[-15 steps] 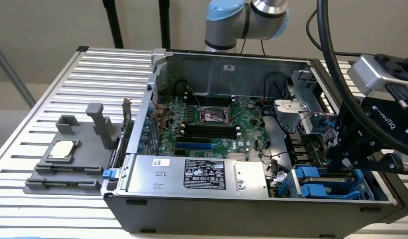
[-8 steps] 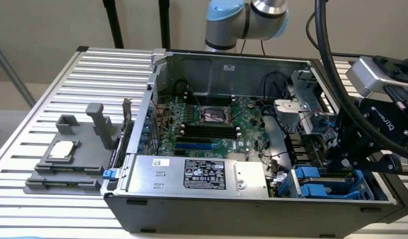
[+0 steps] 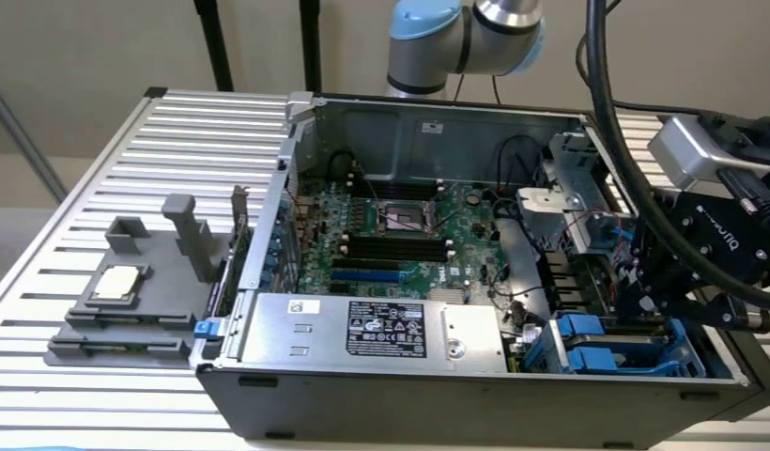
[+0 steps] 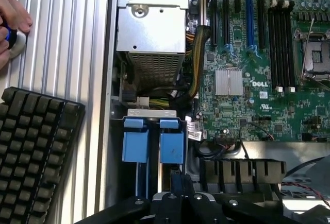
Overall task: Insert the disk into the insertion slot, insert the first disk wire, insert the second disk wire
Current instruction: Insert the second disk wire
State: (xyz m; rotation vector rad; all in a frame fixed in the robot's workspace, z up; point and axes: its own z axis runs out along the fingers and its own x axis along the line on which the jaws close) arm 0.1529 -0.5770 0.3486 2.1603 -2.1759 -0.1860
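The insertion slot point(image 3: 617, 349) is a grey metal cage with bright blue tabs at the near corner of the open computer case, at the exterior view's right. In the wrist view its two blue tabs point(image 4: 154, 141) lie just ahead of my gripper point(image 4: 181, 182). The gripper's black fingers are pressed together, and I cannot make out anything between them. In the exterior view the gripper point(image 3: 644, 305) hangs just above the cage. The disk's labelled face is hidden, so I cannot tell whether it sits in the cage. I cannot pick out the disk wires among the cables.
A silver box with a black label point(image 3: 373, 329) sits beside the cage, with the motherboard point(image 3: 398, 235) behind it. A grey fixture point(image 3: 129, 301) stands at the exterior view's left. The wrist view shows a black keyboard point(image 4: 36, 152) and a person's hand point(image 4: 13, 23) outside the case.
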